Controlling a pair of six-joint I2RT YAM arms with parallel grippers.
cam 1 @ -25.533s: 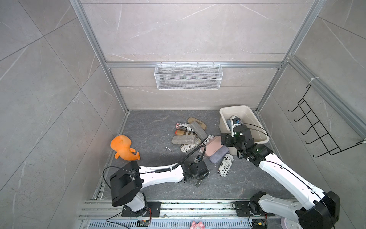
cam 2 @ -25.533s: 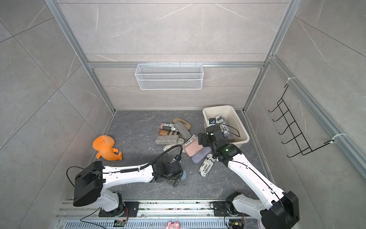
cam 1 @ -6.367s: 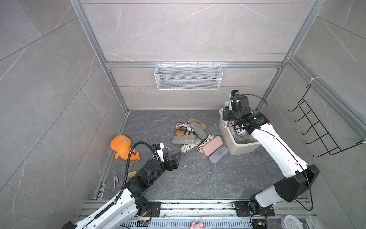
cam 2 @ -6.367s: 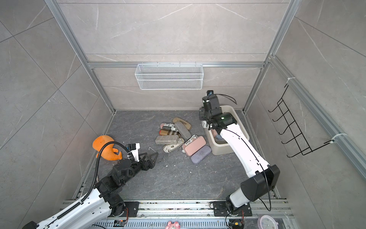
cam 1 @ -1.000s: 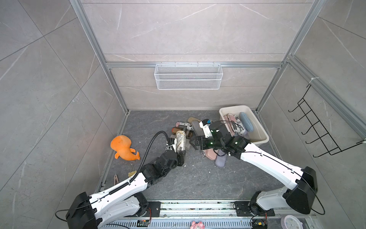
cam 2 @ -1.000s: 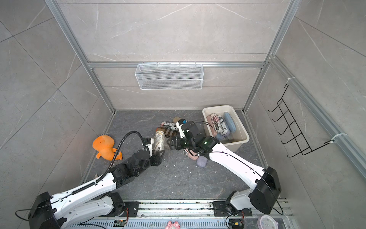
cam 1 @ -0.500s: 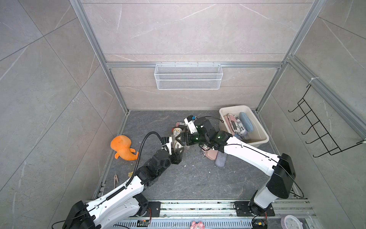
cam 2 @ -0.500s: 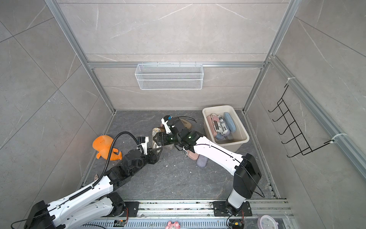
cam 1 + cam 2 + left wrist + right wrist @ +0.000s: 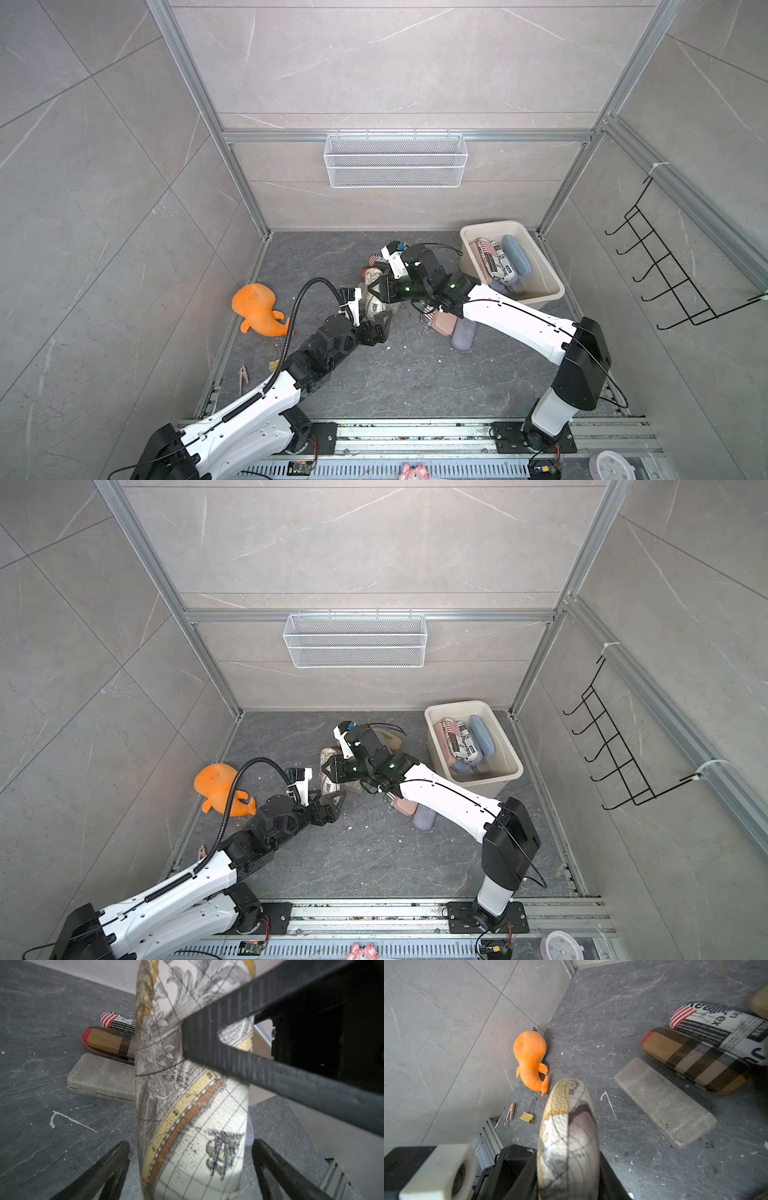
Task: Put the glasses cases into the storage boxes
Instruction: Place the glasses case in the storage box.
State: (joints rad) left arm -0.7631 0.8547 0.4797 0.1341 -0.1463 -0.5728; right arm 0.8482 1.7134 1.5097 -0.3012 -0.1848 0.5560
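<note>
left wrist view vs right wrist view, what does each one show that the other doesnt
Only the left wrist view shows the left gripper standing open around the map-print glasses case, with a right jaw crossing over the case.

Only the right wrist view shows the orange plush toy, the yellow binder clip and the wooden clothespin by the wall.

Both show the map-print case, the grey flat case, the brown plaid case and the newspaper-print case on the dark floor.

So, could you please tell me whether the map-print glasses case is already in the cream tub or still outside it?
Outside. The map-print case is between the two claws, well short of the cream tub.
</note>
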